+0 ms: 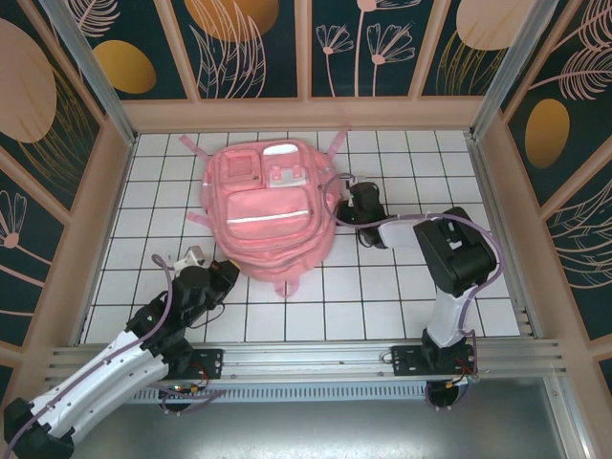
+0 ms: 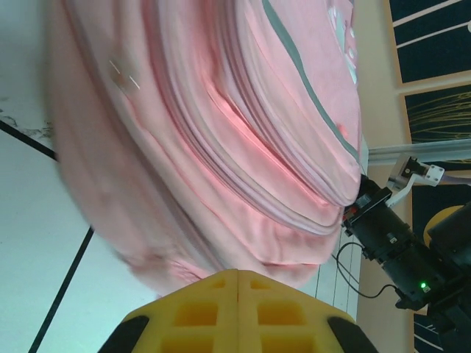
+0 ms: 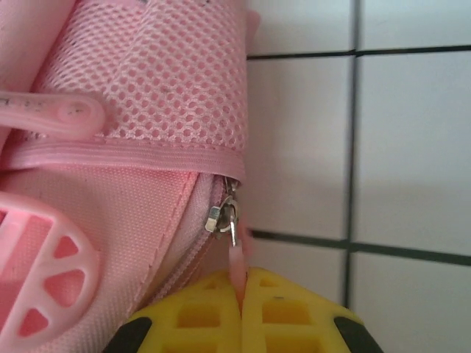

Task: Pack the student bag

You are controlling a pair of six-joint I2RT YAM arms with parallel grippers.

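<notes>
Right wrist, right fingers (image 3: 199, 316) pinching zipper pull (image 3: 237, 266) of student bag (image 3: 147, 110), left fingers (image 2: 199, 316) pressed together beside it

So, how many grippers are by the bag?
2. The left gripper, shut and empty, is by the bag's near left corner. The right gripper, at its right side, is shut on a zipper pull.

- Floor (image 1: 373, 296): white tiled surface, black grid lines, evenly lit.
- Wall panels (image 1: 249, 48): dark teal, printed with gold ovals and pale pink leaf outlines.
- Frame (image 1: 306, 115): light wood border round the floor.
- Rail (image 1: 316, 356): aluminium, along the near edge.
</notes>
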